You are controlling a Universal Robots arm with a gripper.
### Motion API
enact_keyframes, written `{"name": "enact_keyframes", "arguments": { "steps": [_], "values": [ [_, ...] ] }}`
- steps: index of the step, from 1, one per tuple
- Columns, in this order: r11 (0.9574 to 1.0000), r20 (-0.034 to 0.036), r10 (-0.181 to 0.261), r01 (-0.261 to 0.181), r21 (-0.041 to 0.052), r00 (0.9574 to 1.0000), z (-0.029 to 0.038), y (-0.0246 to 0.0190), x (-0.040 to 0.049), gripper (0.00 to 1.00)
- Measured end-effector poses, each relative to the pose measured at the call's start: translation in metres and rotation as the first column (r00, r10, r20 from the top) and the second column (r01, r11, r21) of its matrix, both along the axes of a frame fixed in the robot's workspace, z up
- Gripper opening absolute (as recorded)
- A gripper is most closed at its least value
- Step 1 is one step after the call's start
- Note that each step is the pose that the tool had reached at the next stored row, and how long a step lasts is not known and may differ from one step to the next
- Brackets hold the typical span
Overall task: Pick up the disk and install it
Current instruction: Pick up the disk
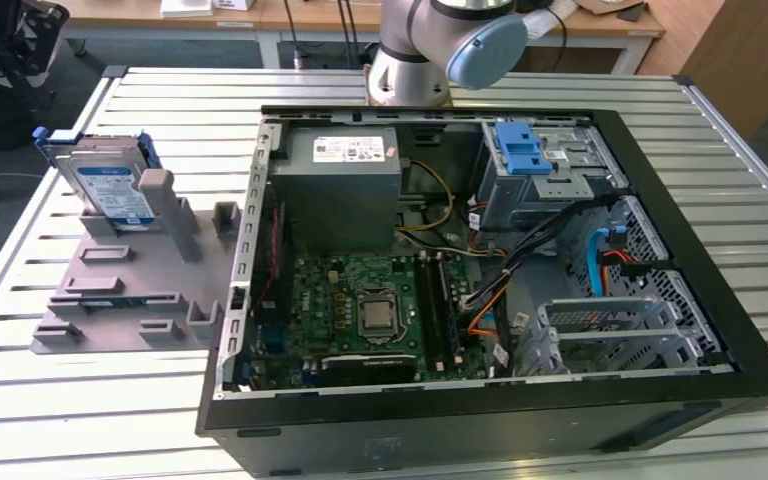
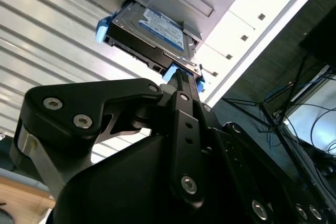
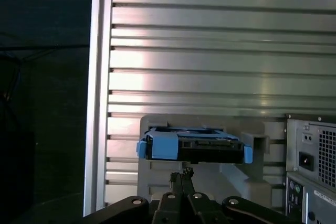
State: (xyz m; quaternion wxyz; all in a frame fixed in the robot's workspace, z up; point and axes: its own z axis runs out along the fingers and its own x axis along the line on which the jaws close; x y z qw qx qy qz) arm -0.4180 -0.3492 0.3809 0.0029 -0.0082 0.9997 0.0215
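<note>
The disk (image 1: pixel 107 186) stood on edge in a grey stand (image 1: pixel 117 290) on the exterior view's left of the open case (image 1: pixel 491 425). It was apart from the case wall, with the stand's low blocks between them. In both wrist views the gripper (image 3: pixel 181 173) (image 2: pixel 179 74) pointed at the disk's blue-railed edge. Its fingers were drawn together with nothing between them. In the first wrist view a narrow gap showed between the tips and the disk. On the side of the stand away from the case, a strip of bare slatted table (image 1: pixel 37 420) ran to the table's edge rail. More bare slats lay beyond the stand. The arm (image 1: pixel 418 50) rose at the case's far side.
</note>
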Motion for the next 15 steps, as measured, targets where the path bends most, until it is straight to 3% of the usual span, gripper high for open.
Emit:
{"name": "enact_keyframes", "arguments": {
  "steps": [6,9,12,15],
  "values": [
    [0.9995,0.0001,0.031,-0.031,0.0001,0.9995,-0.0001,0.0000,-0.0001,0.11],
    [0.9975,0.0001,0.071,-0.071,0.0000,0.9975,-0.0001,0.0000,-0.0001,0.11],
    [0.9921,0.0001,0.125,-0.125,0.0000,0.9921,-0.0001,0.0000,-0.0001,0.11],
    [0.9841,0.0001,0.178,-0.178,0.0000,0.9841,-0.0001,0.0000,-0.0001,0.11]
  ]
}}
